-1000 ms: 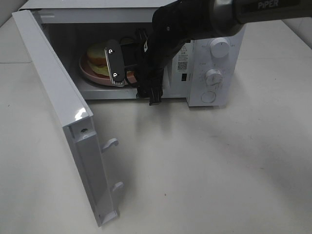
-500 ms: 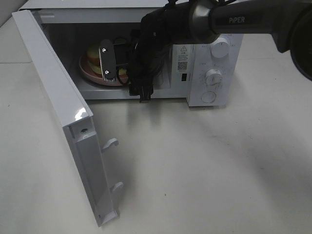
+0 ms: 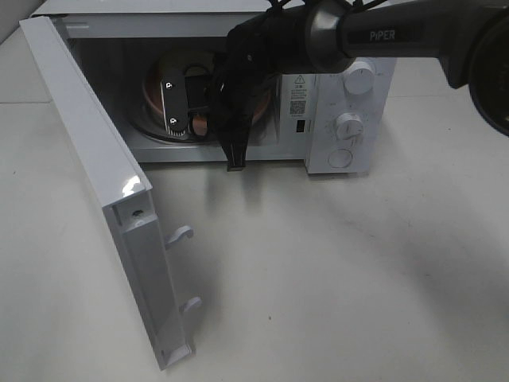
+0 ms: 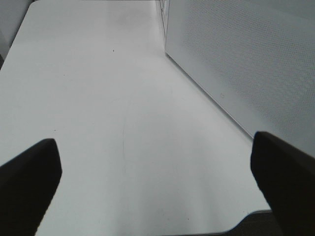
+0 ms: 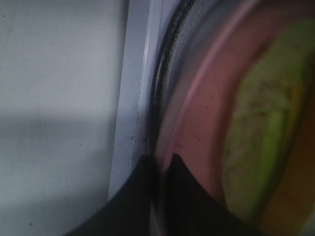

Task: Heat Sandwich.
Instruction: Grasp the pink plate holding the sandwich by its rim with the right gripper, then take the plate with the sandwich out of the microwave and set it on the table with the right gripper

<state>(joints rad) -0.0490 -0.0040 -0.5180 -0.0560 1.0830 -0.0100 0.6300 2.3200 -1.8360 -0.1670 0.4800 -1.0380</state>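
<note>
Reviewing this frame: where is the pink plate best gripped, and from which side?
Pinch the pink plate by its thin near rim, coming in through the open front of the microwave: the sandwich covers the middle and the walls block other sides. The right gripper sits there.

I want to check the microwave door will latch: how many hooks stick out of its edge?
2. The upper hook and the lower hook both project from the free edge of the open door, one above the other. None seems hidden.
</note>
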